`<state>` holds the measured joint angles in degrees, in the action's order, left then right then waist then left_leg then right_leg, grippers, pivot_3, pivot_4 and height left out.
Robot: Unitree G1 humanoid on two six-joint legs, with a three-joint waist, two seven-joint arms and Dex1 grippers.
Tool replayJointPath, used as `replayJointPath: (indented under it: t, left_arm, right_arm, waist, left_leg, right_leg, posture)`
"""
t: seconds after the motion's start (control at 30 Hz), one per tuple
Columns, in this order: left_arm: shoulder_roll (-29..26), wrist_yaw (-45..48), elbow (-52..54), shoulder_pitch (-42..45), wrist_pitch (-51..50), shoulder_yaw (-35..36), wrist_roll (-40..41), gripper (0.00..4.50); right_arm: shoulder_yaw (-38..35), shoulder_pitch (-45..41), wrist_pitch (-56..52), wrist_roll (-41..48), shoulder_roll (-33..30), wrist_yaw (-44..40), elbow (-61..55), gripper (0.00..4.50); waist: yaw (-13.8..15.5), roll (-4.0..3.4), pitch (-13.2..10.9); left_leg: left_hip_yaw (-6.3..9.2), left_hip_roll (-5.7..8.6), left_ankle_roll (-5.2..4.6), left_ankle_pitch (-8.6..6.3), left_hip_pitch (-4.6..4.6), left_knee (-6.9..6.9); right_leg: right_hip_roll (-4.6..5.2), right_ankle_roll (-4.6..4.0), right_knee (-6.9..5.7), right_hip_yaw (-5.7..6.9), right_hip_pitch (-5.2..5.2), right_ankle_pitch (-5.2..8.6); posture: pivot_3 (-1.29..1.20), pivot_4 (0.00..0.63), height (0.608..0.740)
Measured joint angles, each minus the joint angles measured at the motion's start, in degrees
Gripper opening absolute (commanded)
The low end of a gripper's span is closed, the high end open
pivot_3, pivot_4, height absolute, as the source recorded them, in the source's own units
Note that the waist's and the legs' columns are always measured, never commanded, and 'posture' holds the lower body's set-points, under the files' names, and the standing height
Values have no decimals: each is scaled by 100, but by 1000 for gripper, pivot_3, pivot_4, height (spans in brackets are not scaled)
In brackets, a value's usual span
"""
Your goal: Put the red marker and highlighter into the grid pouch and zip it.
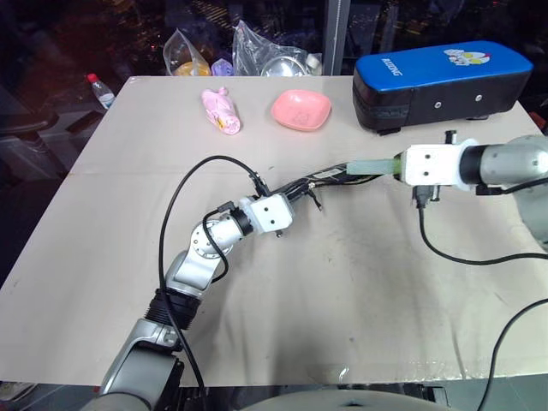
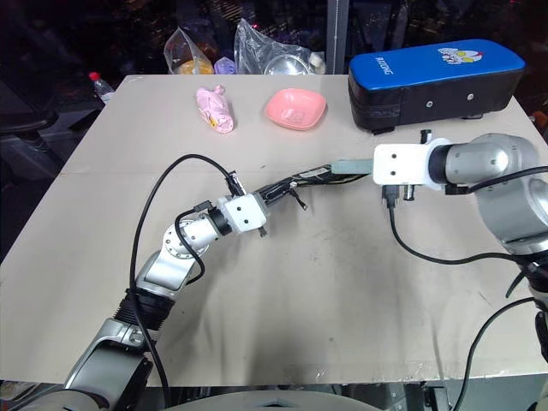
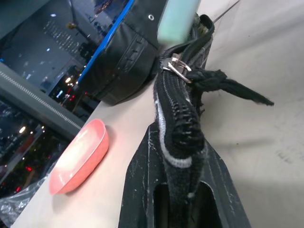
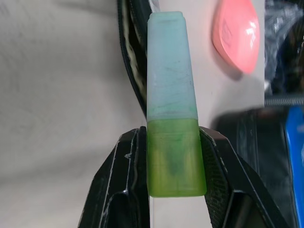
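Green highlighter (image 4: 173, 137) pinched by its body between the right gripper (image 4: 173, 190) fingers, pale cap leading toward the mouth of the grid pouch (image 3: 183, 118). Pouch lifted off the tabletop (image 1: 342, 282) near its middle, one end clamped in the left gripper (image 3: 183, 199), pressed fully together on the fabric. Zipper pull (image 3: 178, 69) partway along, opening beyond it. Best practice: cap aligned with the gap, inserted along the pouch's length, released only once well inside. Red marker not discernible.
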<state>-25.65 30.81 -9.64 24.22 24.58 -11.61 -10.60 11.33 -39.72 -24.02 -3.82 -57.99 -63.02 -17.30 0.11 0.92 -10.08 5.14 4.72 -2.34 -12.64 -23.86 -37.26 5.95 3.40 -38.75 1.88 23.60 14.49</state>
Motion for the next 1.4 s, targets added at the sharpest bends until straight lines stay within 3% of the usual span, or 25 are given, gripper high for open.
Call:
replayJointPath:
  t: [0.17,0.53,0.83,1.13,1.4]
  left_arm:
    - [15,-5,-3,2,-6,5,4,0]
    - [48,20,-4,15,67,-10,10,0]
    - [122,43,-4,196,198,-44,-7,0]
    - [219,76,-4,198,199,-49,-8,0]
    - [303,154,-1,232,204,-48,116,0]
  right_arm:
    - [-384,449,-950,473,-179,-209,-626,847]
    - [-117,365,-1139,301,83,208,-301,847]
    - [769,-396,260,-621,542,418,425,847]
    - [1043,-590,2299,-1143,789,397,990,847]
    - [1041,-646,2970,-1364,1219,566,1493,847]
  waist:
    - [28,0,0]
    - [62,-1,0]
    - [53,0,0]
    - [56,0,0]
    - [52,0,0]
  left_leg:
    - [-1,-1,-19,-11,0,-7]
    - [-4,-1,-5,-3,0,-7]
    - [-5,0,2,1,1,-6]
    - [-6,3,2,2,1,-7]
    - [-6,3,3,2,2,-7]
  right_leg:
    - [3,0,-1,0,-2,0]
    - [3,0,-1,-2,-1,0]
    - [-7,1,-2,0,0,0]
    - [-16,1,-4,0,0,-1]
    - [-16,1,-6,-3,1,-1]
  posture:
    - [0,150,734]
    - [0,150,734]
    - [0,150,734]
    - [0,150,734]
    - [0,150,734]
